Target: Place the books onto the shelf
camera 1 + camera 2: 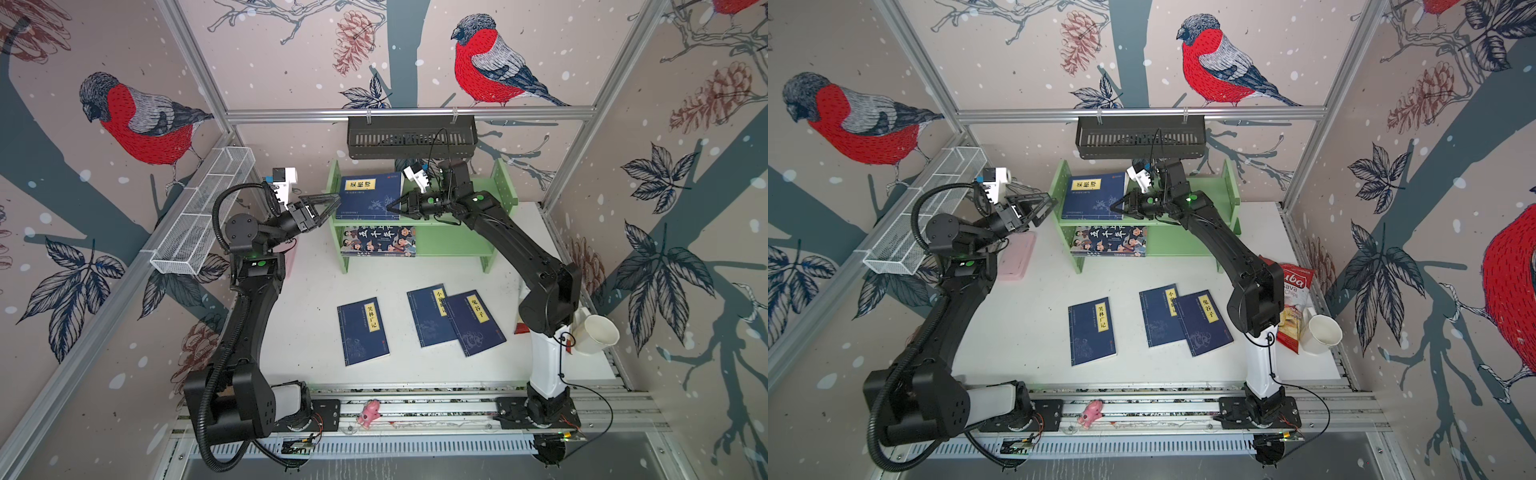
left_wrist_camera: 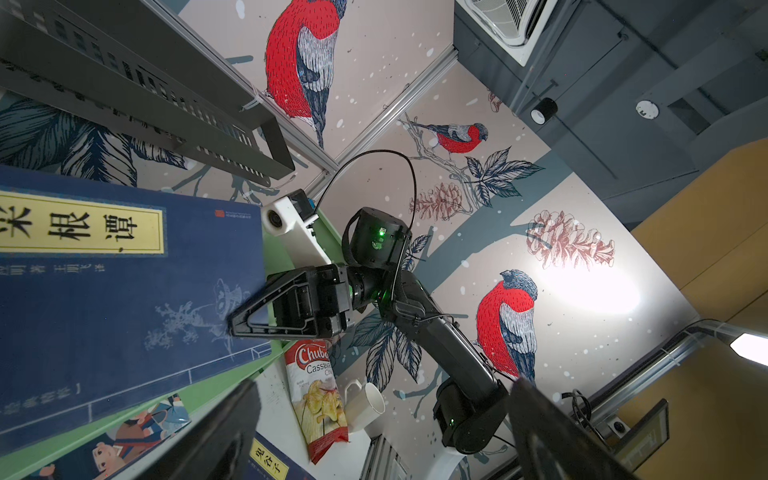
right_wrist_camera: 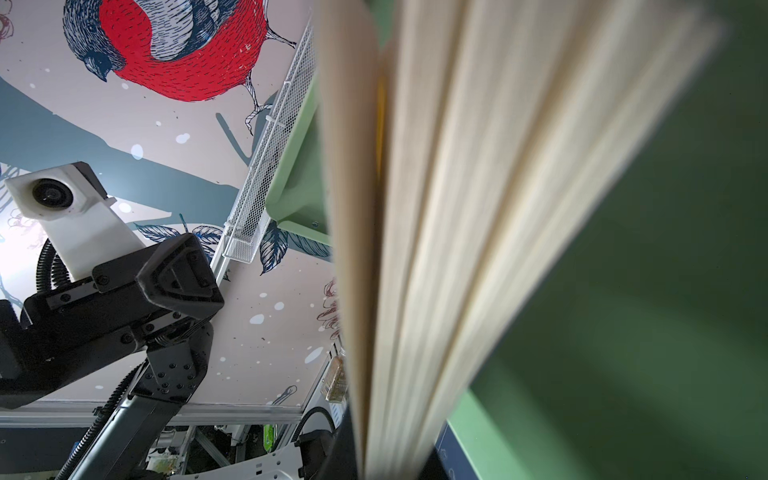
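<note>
The right gripper [image 1: 390, 206] is seen clamped on the right edge of a navy book [image 1: 370, 195] with a yellow label, up at the top tier of the green shelf [image 1: 505, 183] on the far side of the table [image 1: 307, 291]. Whether the book's lower edge actually rests on the board can't be told from above. What the top views can't give is supplied by the right wrist view: cream page edges fanned out right at the jaws, with green board behind. In the left wrist view the pinch is shown side-on, fingertips closed over the cover's edge. The left gripper [image 1: 326, 205] is held just left of the shelf's left panel, jaws spread wide, nothing in them. The cartoon book [image 1: 378, 241] is already laid flat on the lower tier. Three more navy books are lying on the near part of the table: a lone book [image 1: 363, 330] to the left, then a pair where the right-hand book [image 1: 478, 328] is lapped over the middle book [image 1: 428, 324]. A pink case [image 1: 1017, 255] is caught in a top view beside the left arm. The chips bag [image 2: 320, 399] is read clearly from the left wrist view but is partly covered by the right arm from above, next to a white cup [image 1: 594, 332]. A black basket [image 1: 411, 137] is hung above the shelf, and a mesh tray [image 1: 203, 212] is fixed on the left wall.
</note>
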Controlling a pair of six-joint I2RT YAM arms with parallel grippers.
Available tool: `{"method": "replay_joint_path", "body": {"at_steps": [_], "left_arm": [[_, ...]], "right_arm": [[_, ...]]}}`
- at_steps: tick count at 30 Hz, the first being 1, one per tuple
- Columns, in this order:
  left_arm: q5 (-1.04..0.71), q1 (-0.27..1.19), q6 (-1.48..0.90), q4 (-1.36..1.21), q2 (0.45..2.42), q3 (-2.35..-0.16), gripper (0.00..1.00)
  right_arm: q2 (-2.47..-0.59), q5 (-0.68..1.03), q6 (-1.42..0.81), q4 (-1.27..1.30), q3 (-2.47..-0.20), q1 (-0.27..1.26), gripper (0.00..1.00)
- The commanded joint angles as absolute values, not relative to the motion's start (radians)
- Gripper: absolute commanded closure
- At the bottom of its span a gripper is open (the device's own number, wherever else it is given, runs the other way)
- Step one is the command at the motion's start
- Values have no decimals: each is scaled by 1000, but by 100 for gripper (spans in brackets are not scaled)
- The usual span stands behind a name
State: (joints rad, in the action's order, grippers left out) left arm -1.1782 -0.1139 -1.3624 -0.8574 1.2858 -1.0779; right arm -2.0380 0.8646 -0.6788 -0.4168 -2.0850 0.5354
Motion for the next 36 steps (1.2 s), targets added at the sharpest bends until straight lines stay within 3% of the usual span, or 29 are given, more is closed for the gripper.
{"method": "replay_joint_path", "body": {"at_steps": [1,22,36], "left_arm": [[-1197,-117,-1419,-966,1297,-1080,7],[-1180,-117,-1492,-1063,1308,-1062,7],[-1176,-117,-1502,-1074,1296,-1051,7]], "right_arm": [[-2020,889,-655,-434,-2093,534,99],[-2089,941,-645,-485,-2140,514,98],[-2116,927,-630,-541,-2177,491,64]]}}
